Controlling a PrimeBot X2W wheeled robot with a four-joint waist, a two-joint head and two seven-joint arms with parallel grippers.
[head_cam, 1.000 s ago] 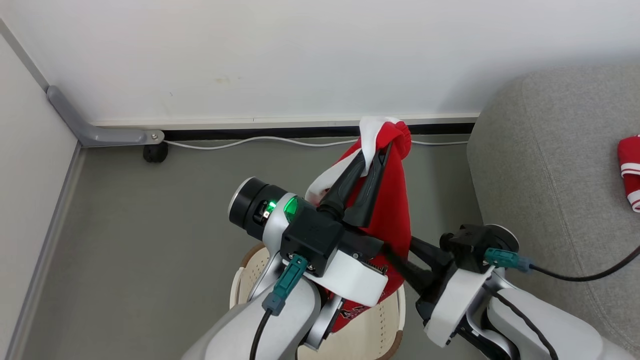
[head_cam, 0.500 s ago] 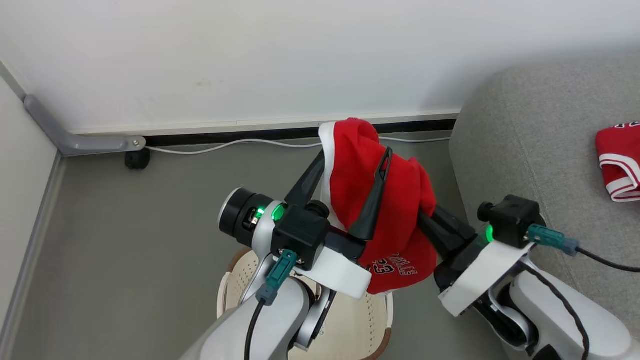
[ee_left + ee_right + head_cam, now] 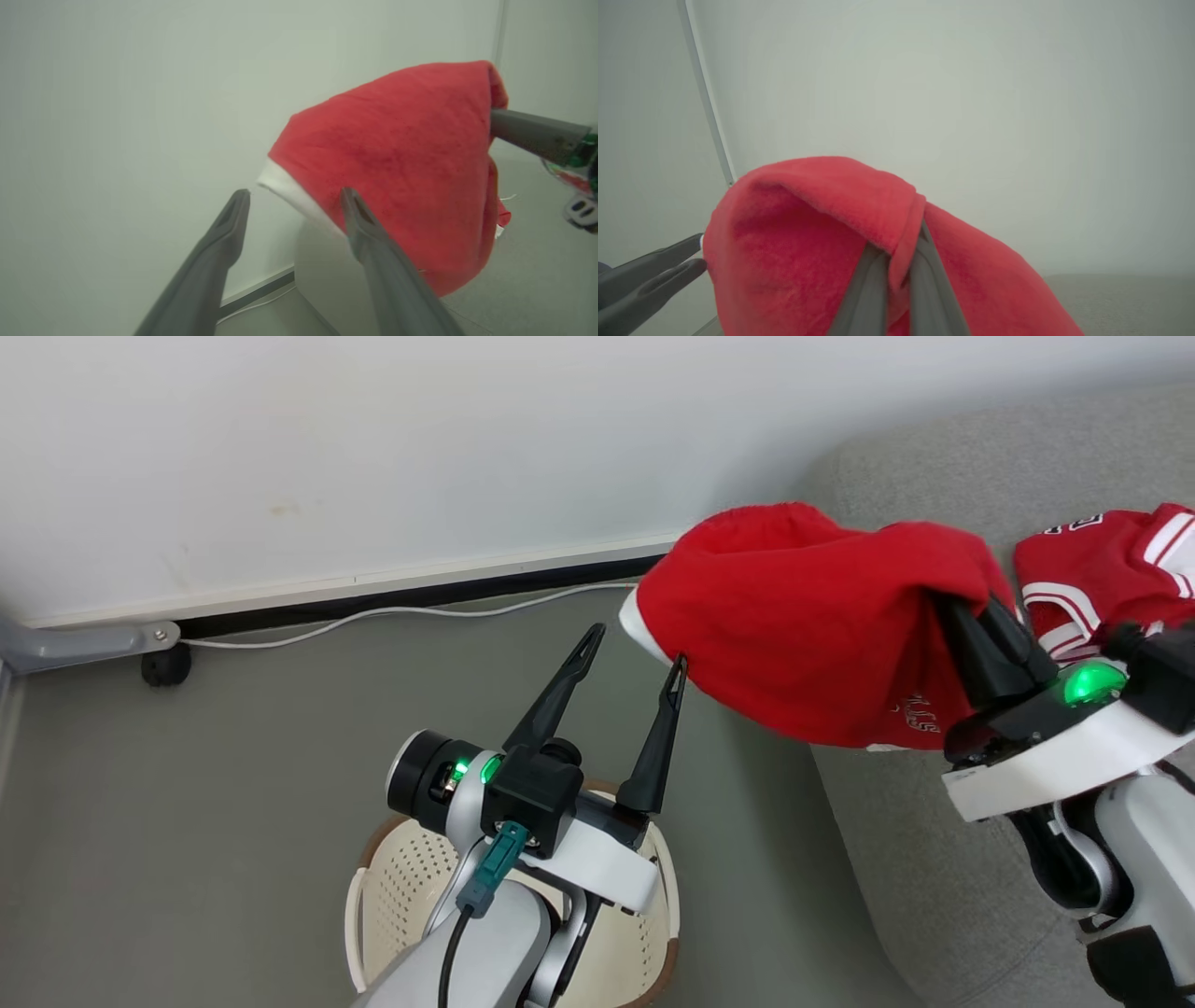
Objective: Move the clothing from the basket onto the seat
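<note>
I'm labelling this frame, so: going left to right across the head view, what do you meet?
In order: black caster wheel, left gripper, held red garment, second red garment lying on the sofa.

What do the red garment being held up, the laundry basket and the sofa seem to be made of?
Red garment: soft fleece-like fabric, matte, fuzzy nap, draping limply.
Laundry basket: probably moulded plastic, smooth cream walls with punched holes, brown rim.
Sofa: grey woven upholstery, matte, finely flecked texture.
</note>
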